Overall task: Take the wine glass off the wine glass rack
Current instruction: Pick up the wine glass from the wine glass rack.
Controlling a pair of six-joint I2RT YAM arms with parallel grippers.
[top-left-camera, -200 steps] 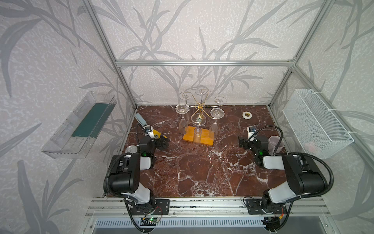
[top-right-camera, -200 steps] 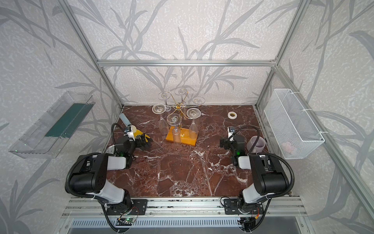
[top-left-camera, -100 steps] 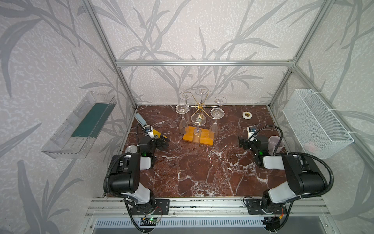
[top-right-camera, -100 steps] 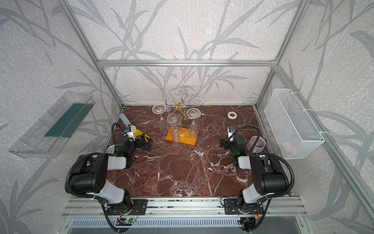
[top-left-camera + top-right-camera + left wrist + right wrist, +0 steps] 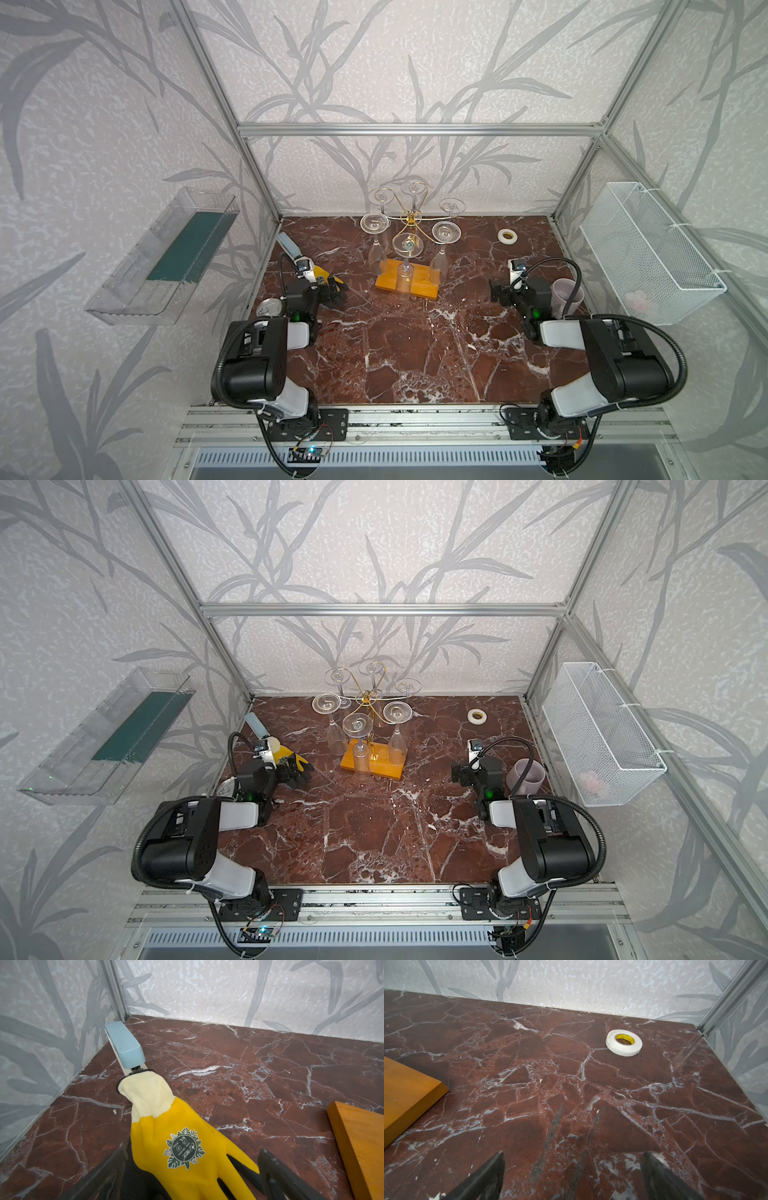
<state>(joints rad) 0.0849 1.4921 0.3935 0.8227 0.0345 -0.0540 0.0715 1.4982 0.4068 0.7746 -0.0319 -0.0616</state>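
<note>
Left wall: clear plastic bin, mounted above table level.

Table's left edge, back to front: blue stapler. Yellow glove, its cream cuff against the stapler's nose. Small metal tin beside the left arm.

Left gripper is low over the glove's finger end. Its jaws are spread wide, one on each side of the glove, and nothing is clamped. Contact with the glove: cannot tell.

Centre, toward the back wall: wine glass rack, upright. Its orange wooden base lies flat on the marble table. Six wine glasses hang bowl-down from the gold arms, their feet caught in the scrolls. All are on the rack, and both arms are well apart from it.

Right: right gripper is low over bare marble, jaws wide, empty. White tape roll lies flat beyond it, near the back wall. Mauve cup stands just beside the right arm's wrist.

Right wall: white wire basket, with something pale pink inside, too small to identify.
</note>
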